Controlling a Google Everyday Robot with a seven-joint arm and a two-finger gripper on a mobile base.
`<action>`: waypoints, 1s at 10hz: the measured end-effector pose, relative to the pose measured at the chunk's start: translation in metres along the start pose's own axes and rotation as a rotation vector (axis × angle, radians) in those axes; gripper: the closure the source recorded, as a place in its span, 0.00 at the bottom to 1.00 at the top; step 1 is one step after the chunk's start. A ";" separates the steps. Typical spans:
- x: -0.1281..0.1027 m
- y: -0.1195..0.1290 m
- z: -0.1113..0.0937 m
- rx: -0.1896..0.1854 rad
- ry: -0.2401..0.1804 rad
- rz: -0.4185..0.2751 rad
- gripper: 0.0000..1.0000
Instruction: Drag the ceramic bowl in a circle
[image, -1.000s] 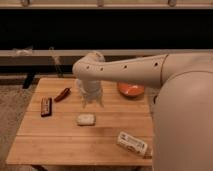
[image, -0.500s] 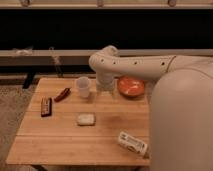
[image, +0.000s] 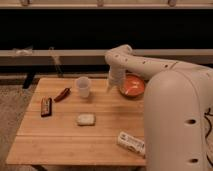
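Ceramic bowl (image: 134, 86): claw (image: 113, 86) down beside its left rim; grip state, part open.

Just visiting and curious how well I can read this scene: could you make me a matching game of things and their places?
Things: 1 ceramic bowl; 2 cup; 3 dark bar; 4 the robot's hand.
Places: A near the table left edge; B far right on the table; C just left of the bowl; D left of the hand, far side.
Pairs: 1-B, 2-D, 3-A, 4-C.
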 end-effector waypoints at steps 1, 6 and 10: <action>-0.010 -0.013 0.006 -0.013 0.001 -0.018 0.35; -0.041 -0.049 0.053 -0.022 0.035 -0.119 0.35; -0.054 -0.061 0.082 0.020 0.056 -0.154 0.35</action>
